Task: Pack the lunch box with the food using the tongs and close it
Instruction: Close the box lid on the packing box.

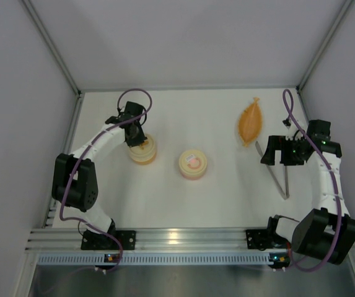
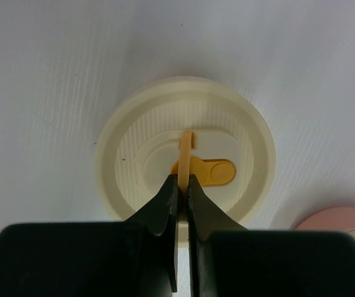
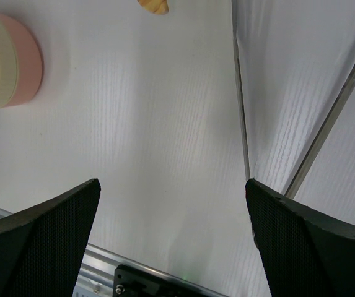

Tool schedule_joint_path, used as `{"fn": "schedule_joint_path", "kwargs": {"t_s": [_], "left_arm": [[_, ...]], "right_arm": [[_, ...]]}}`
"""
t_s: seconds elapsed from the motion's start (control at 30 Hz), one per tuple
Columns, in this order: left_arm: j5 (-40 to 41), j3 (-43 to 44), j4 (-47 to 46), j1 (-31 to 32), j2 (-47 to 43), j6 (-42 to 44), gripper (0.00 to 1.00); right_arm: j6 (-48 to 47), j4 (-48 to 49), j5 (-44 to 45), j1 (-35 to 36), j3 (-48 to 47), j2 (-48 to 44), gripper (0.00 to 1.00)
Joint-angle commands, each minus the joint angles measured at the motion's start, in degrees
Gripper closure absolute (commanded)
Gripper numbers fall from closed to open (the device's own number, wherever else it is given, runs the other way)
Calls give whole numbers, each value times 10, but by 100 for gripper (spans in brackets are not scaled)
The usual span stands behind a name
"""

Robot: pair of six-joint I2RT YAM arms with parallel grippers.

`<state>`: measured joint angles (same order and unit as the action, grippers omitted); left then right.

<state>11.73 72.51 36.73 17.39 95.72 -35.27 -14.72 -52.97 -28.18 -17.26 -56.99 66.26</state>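
The yellow tab (image 2: pixel 185 143) of the lid (image 2: pixel 134 133) is pinched by the left end effector (image 2: pixel 182 184); the right end effector (image 3: pixel 171 185) is held spread wide above the tongs (image 1: pixel 285 189).

My left arm (image 1: pixel 93 147) and right arm (image 1: pixel 329 179): white links, black joints, looping purple cables (image 1: pixel 135 93); my left end effector (image 2: pixel 182 179) is black.

This looks like a robot laboratory cell. A white bench (image 1: pixel 227 204) is closed in by plain white walls (image 1: pixel 189 37) with metal posts (image 1: pixel 51 46). A left arm (image 1: pixel 96 145) and a right arm (image 1: pixel 329 179) are bolted on an aluminium rail (image 1: pixel 183 238).
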Motion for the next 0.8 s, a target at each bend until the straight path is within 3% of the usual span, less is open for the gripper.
{"fn": "schedule_joint_path", "kwargs": {"t_s": [0.0,0.77], "left_arm": [[-3,-13,-12,-2,-20,-6,100],[-7,-3,-14,-7,-12,34,100]], "right_arm": [[5,17,-13,8,1,2,1],[7,15,-10,9,0,-3,1]]}}
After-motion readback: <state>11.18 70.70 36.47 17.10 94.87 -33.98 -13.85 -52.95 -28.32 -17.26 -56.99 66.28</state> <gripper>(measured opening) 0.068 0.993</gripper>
